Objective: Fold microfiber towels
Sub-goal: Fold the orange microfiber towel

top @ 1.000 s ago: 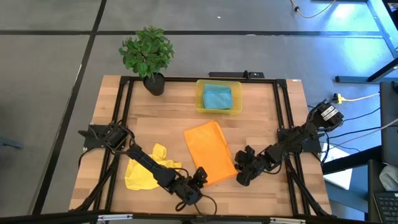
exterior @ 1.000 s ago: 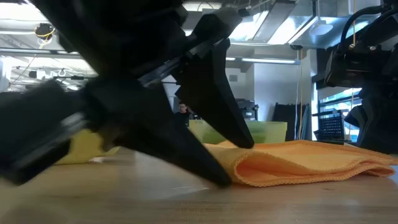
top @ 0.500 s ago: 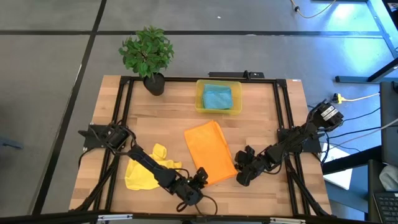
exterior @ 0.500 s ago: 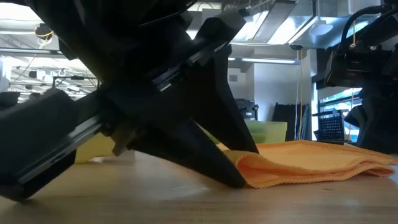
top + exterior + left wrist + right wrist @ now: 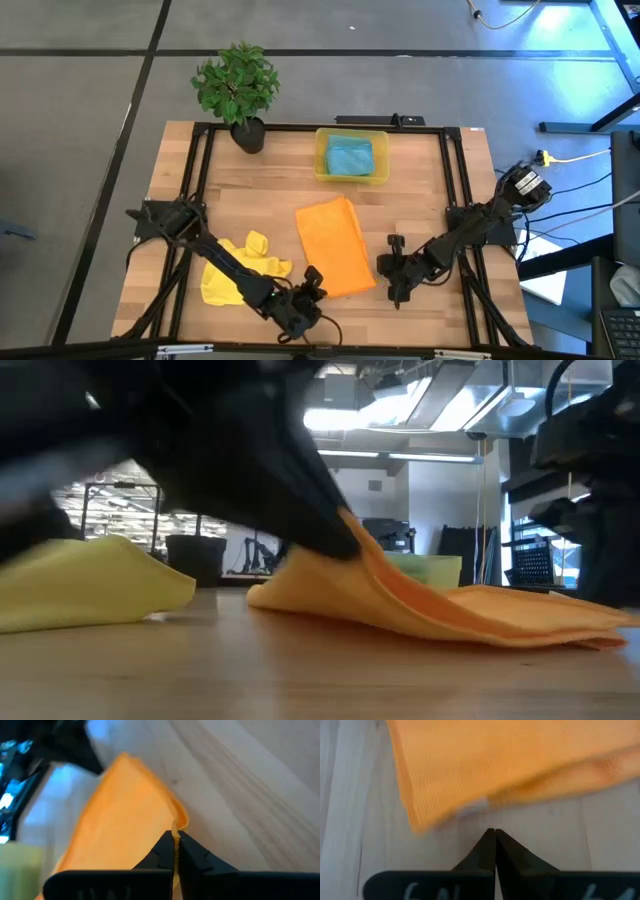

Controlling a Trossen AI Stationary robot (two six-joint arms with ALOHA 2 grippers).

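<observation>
A folded orange microfiber towel (image 5: 335,245) lies mid-table; its near left corner is raised off the wood (image 5: 345,545). My left gripper (image 5: 313,277) is shut on that corner. My right gripper (image 5: 491,833) is shut and holds nothing; it stands just off the towel's near right corner (image 5: 420,822) without touching it. A crumpled yellow towel (image 5: 238,268) rests on the table to the left. A teal-blue towel (image 5: 349,156) lies in the yellow bin (image 5: 322,160). My left gripper pinches the orange towel's near left corner (image 5: 178,822) between its two fingertips (image 5: 165,845). The fingers slant down at it from the table's near left. The corner is lifted (image 5: 340,535) while the rest of the towel stays on the table. How many layers are held, I cannot tell.
A potted plant (image 5: 237,85) stands at the far left corner. The black frame rails (image 5: 195,190) run along the table's sides. Bare wood lies between the orange towel and the bin, and to the right of the towel.
My left gripper has shut on the orange towel's near left corner and risen a little, lifting that corner off the wood while the rest stays flat. My right gripper has rolled about its own axis and stays shut.
</observation>
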